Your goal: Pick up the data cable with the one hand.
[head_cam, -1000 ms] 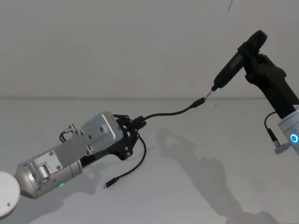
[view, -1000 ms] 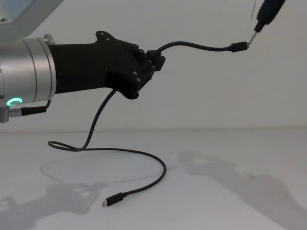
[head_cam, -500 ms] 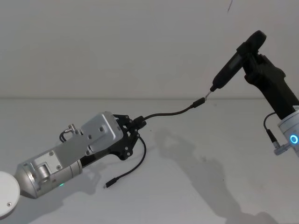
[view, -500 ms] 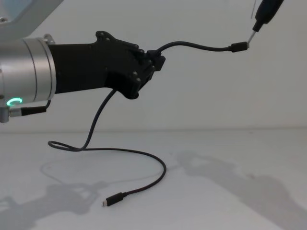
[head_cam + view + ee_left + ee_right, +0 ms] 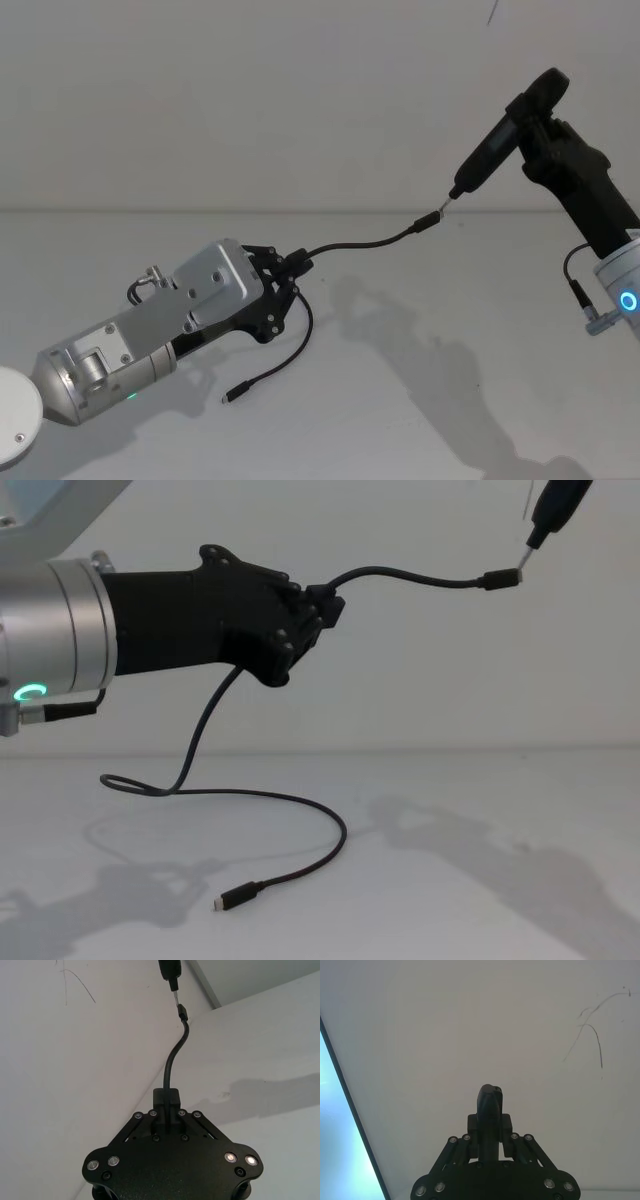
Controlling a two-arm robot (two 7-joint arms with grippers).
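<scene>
My left gripper (image 5: 296,268) hangs above the table, shut on the data cable (image 5: 365,242), a thin black cord. A short stretch rises from the fingers (image 5: 167,1096) to a free plug (image 5: 497,578) held in the air. The longer stretch of the data cable (image 5: 205,720) droops to the table, loops, and ends in a second plug (image 5: 235,896). High on the right, my right gripper (image 5: 545,125) is shut on a slim black stick-like tool (image 5: 490,150). Its metal tip (image 5: 174,997) sits right at the raised plug; I cannot tell whether they touch.
The white table (image 5: 450,400) carries the cable's loop (image 5: 130,785) and shadows. A pale wall (image 5: 300,100) stands behind. A thin dark mark (image 5: 592,1035) runs over the wall.
</scene>
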